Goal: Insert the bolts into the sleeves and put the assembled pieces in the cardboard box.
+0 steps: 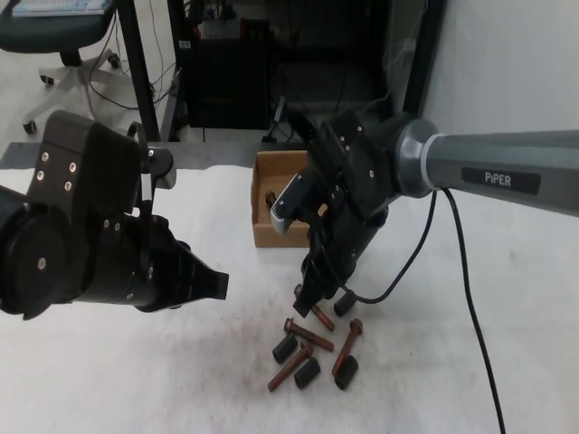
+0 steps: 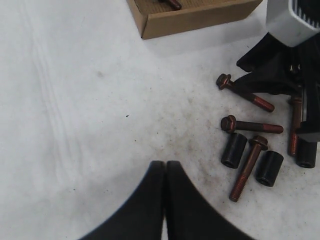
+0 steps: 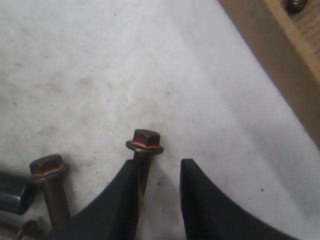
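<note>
The right pincer (image 3: pixel 159 164) is open and points down at the desk (image 1: pixel 136 380). Its two fingers stand either side of the shank of one bolt (image 3: pixel 145 146). The bolt lies off-centre, close against one finger, with its head just ahead of the tips. The left pincer (image 2: pixel 165 164) is closed on nothing and is held over bare white cover, well apart from the loose parts.

Because the bolt sits so near one finger, closing may roll or swing it instead of clamping it squarely. A round shank caught near its head could also tilt in the hold, which would make it harder to line up with a sleeve (image 2: pixel 234 150). A second bolt (image 3: pixel 50 175) lies just beside the outer face of that same finger. A skewed descent could nudge it and scatter the cluster.

The cardboard box (image 1: pixel 264 237) is near, beyond the right pincer's tips and off to one side. Its wall is an edge to clear on any lift. One piece (image 2: pixel 170 4) lies inside. Around the left pincer, open cover leaves free space for bringing the two pincers together.
</note>
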Controlling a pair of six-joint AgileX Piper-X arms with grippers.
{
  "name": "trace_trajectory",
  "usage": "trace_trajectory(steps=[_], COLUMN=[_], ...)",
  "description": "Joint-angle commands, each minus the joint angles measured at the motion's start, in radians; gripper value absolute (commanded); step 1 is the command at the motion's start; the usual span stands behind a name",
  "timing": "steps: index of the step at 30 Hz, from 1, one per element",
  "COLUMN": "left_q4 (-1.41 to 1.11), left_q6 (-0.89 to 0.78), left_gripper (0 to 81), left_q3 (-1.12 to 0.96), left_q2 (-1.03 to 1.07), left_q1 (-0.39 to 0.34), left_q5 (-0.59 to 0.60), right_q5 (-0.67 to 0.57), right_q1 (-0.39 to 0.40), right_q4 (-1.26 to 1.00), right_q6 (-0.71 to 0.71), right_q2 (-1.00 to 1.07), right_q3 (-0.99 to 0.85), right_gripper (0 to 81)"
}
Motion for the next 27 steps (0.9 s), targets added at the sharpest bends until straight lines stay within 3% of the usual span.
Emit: trace_trajectory(steps=[1,27], left_q4=[0.0,0.0], left_q6=[0.002,0.002], left_gripper=[0.3,0.3], left_q3=[-0.004,-0.004], left_q2=[-0.014,-0.014], left_q1=[0.003,0.003], left_q5=[-0.006,-0.006], right_q5=[-0.017,0.002], right_q1=[-0.002,0.007], right_q4=[-0.021,0.024], right_q6=[0.0,0.046], right_q2=[-0.002,0.066], right_q3=[-0.004,-0.004], right_gripper=[27.6,27.3])
